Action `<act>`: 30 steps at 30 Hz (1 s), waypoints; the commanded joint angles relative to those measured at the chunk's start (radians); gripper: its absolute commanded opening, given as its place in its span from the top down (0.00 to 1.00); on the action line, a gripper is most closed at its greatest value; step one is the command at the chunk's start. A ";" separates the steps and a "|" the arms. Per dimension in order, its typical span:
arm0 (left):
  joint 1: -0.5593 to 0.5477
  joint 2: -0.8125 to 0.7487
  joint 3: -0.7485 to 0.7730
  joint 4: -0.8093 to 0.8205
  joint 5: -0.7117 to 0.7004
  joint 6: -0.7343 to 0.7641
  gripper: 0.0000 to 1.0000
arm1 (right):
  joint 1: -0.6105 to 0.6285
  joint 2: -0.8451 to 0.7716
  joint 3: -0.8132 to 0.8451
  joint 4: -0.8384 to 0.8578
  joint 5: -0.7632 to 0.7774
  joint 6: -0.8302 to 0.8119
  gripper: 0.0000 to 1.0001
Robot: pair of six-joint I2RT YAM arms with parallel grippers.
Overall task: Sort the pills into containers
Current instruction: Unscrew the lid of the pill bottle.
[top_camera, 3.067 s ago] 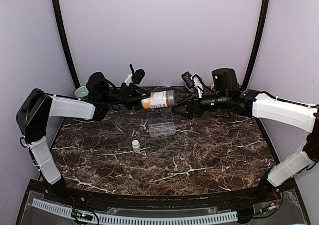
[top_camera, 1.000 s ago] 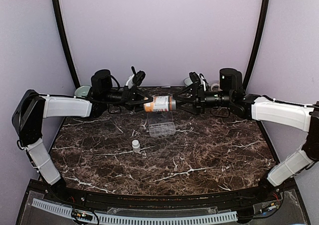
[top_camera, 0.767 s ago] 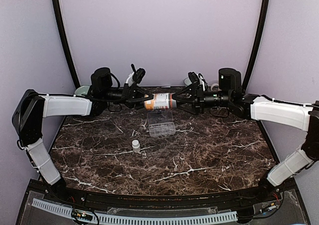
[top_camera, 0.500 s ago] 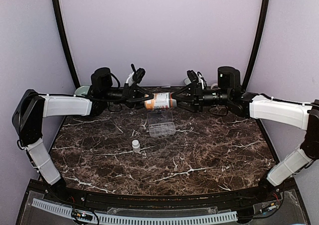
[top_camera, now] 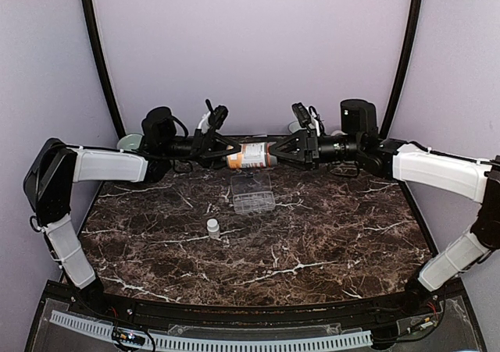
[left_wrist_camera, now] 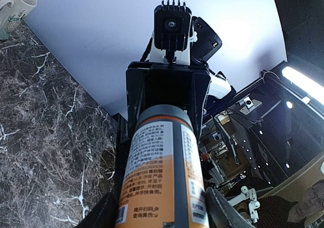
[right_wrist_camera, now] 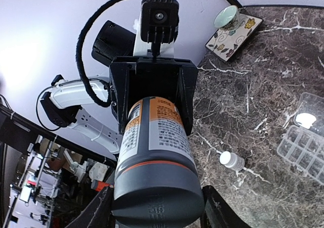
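We see the left gripper (top_camera: 233, 155) clamped on the base end of the amber bottle (top_camera: 251, 155). The bottle lies level in the air, toward 12 o'clock over the table (top_camera: 336, 235). The right gripper (top_camera: 275, 154) points in from 3 o'clock, and its fingers (right_wrist_camera: 101, 215) press against both sides of the grey cap (right_wrist_camera: 157, 197). Directly below, the clear pill box (top_camera: 253, 193) sits open on the table, its compartments (right_wrist_camera: 304, 149) facing up. A small white bottle (top_camera: 212, 227) stands apart at 7 o'clock of the box.

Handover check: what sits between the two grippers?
The amber bottle, held sideways: left gripper at its base, right gripper at its grey cap. Top view shows it.
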 commanded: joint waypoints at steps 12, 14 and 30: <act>-0.009 0.000 -0.009 0.228 -0.015 -0.146 0.86 | 0.011 -0.045 0.082 -0.226 0.125 -0.493 0.59; -0.009 0.000 -0.014 0.234 -0.016 -0.149 0.86 | 0.011 -0.057 0.081 -0.238 0.151 -0.528 0.59; -0.008 0.026 -0.017 0.338 -0.002 -0.233 0.86 | 0.014 -0.129 -0.022 -0.253 0.314 -0.754 0.55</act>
